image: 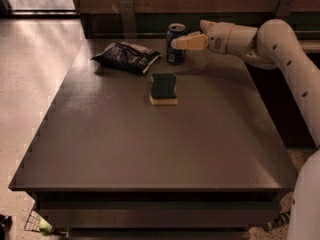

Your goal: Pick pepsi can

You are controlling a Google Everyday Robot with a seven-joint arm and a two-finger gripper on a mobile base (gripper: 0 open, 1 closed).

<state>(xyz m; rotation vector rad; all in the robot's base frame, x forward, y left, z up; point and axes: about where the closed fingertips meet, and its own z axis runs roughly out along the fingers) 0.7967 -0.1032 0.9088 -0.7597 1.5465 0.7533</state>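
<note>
Sponge (163, 88) is lying on worktop (150, 154), nearer than gripper (186, 42). Pepsi can (174, 56) is standing upright right at gripper tip, far edge. Gripper open or closed: can't tell. Risk: an off-centre approach knocking the can over or backwards.

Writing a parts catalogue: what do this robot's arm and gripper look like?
The arm is smooth cream-white, built of rounded tube segments with small dark dots along its side. The gripper, at the pepsi can, is pale tan. No cables show.
</note>
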